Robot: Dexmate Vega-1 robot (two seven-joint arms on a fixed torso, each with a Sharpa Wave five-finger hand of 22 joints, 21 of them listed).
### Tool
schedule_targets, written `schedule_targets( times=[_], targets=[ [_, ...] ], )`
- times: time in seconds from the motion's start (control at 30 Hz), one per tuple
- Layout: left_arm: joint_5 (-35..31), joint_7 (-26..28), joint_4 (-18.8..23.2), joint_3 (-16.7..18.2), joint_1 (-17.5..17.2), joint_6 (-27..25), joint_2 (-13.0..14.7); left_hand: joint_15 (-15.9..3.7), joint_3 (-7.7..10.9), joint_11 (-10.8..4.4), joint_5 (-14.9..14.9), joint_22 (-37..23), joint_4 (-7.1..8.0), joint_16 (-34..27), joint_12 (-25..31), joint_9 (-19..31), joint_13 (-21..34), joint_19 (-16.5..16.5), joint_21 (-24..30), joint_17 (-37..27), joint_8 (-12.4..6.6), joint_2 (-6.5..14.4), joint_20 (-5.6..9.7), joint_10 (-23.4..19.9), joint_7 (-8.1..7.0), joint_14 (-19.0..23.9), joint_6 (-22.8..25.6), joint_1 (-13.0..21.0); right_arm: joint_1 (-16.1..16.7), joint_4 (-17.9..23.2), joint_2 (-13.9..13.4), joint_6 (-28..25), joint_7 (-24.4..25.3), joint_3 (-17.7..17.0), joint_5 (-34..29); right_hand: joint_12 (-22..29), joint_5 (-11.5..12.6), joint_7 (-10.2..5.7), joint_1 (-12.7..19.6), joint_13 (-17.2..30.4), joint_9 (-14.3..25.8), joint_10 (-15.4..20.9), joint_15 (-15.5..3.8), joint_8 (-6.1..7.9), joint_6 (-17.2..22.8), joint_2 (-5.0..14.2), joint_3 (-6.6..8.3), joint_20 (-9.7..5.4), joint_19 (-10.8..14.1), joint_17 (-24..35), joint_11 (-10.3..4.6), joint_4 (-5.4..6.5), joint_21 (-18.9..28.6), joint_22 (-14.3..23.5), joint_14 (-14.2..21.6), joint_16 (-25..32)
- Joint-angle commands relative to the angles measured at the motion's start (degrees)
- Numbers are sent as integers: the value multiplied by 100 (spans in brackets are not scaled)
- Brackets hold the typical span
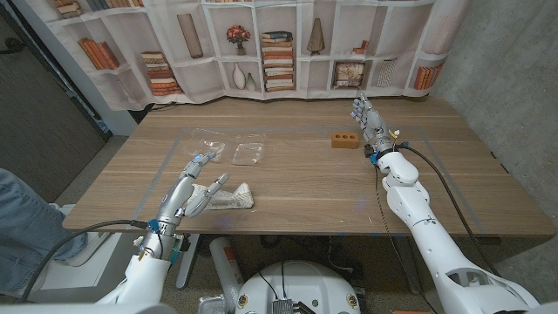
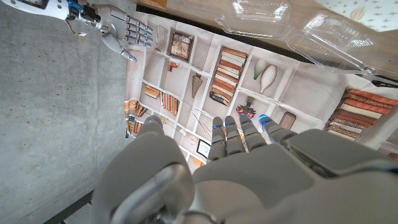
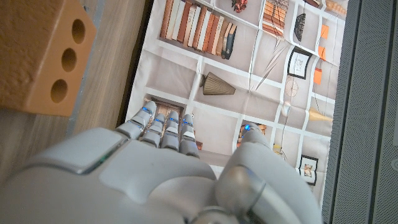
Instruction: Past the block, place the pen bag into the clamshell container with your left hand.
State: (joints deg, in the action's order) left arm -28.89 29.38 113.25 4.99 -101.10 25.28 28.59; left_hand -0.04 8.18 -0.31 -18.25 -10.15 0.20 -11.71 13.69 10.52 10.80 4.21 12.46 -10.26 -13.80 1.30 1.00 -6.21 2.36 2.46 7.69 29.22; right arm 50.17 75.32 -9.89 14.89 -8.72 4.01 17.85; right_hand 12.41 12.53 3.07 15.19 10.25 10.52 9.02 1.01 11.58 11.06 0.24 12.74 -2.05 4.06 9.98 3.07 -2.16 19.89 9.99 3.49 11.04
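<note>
Left robot hand (image 1: 193, 186) spread beside crumpled fabric pen bag (image 1: 230, 197); clear plastic clamshell container (image 1: 248, 153) beyond.

I stand in a lab or test room: my wooden table (image 1: 305, 187) faces a printed bookshelf backdrop (image 1: 279, 44) hung like a curtain, with bare concrete wall (image 1: 506, 78) beside it.

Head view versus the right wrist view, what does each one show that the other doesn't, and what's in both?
Head view alone: the pen bag beside the left robot hand, the clear clamshell open on the table, and both arms. Right wrist view alone: a close view of the three round holes in the block's end face. Both: the block, the right robot hand holding nothing, and the bookshelf backdrop.
</note>
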Motion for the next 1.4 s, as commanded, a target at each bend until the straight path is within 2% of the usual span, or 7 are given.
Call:
schedule_targets(
  times=[0.03, 0.5, 0.97, 1.4],
  targets=[
    [-103, 95, 143, -64, -101, -335, 161, -8, 20, 5, -24, -4, -46, 8, -23, 31, 16, -20, -2, -15, 16, 6, 15, -48, -16, 46, 64, 64, -13, -44, 29, 25, -15, 1, 2, -4, -22, -20, 9, 26, 25, 42, 26, -29, 59, 52, 8, -116, 38, 33, 11, -21, -32, 20, 54, -22],
    [-473, 280, 489, -87, -306, -936, 268, -12, 19, -37, -44, -5, -94, 10, -35, 33, 18, -59, -5, -17, 29, -18, -2, -74, -35, 85, 88, 137, -13, -36, 40, 69, -26, -4, 6, -5, -22, -33, 6, 26, 25, 52, 31, -28, 70, 55, 3, -109, 49, 34, 5, -28, -58, 21, 74, -19],
    [-656, 384, 648, -203, -381, -1413, 396, -3, 27, -36, -66, -4, -170, 19, -49, 35, 21, -100, -11, -17, 50, -49, -37, -95, -65, 112, 91, 255, -15, -78, 71, 43, -32, 1, 22, -1, -22, -51, -3, 26, 26, 79, 10, -29, 79, 60, -5, -91, 72, 36, -2, -33, -87, 23, 158, 7],
    [-1039, 521, 890, -417, -448, -2073, 556, -40, 55, -121, -120, 2, -385, 26, -63, 39, 25, -201, -15, -14, 68, -156, -50, -152, -125, 177, 110, 574, 6, -85, 75, 73, -54, -38, 58, -2, -22, -52, -10, 27, 26, 92, 10, -30, 86, 64, -11, -95, 97, 37, 0, -38, -111, 24, 177, 4]
  ],
)
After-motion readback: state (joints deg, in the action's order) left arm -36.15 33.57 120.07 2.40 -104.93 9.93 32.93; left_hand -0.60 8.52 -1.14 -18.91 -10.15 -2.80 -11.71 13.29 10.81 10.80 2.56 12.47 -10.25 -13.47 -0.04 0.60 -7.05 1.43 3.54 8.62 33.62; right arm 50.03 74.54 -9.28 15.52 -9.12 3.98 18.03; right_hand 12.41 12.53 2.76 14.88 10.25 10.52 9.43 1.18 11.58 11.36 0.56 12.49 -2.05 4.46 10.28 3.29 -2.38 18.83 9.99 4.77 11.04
